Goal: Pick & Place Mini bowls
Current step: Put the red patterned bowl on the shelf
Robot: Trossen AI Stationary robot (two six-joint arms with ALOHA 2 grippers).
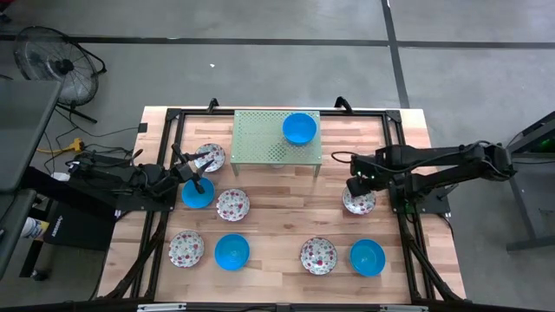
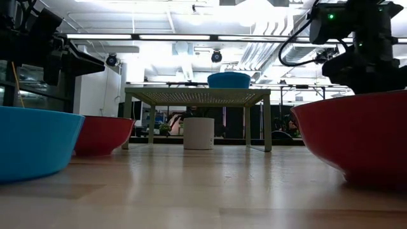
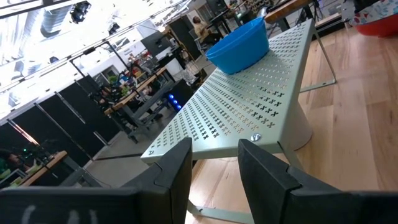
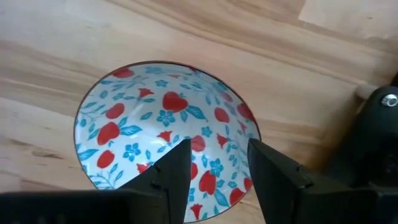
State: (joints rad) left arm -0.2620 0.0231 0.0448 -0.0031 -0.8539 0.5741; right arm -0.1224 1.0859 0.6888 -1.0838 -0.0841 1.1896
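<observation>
A blue mini bowl point(image 1: 299, 128) stands on the pale green perforated rack point(image 1: 260, 139) at the table's far middle; it also shows in the left wrist view point(image 3: 239, 46). My left gripper point(image 1: 192, 171) is open and empty, above the table between a floral bowl point(image 1: 209, 157) and a blue bowl point(image 1: 198, 194), and faces the rack point(image 3: 249, 106). My right gripper point(image 4: 219, 162) is open and points down over a floral bowl point(image 4: 161, 118) at the right point(image 1: 358, 202). I see no contact with it.
More bowls rest on the wood: floral ones point(image 1: 232, 204), point(image 1: 186, 249), point(image 1: 318, 256) and blue ones point(image 1: 231, 251), point(image 1: 367, 257). A white cylinder point(image 2: 199, 132) stands under the rack. A black frame point(image 1: 399, 130) runs round the table's edges.
</observation>
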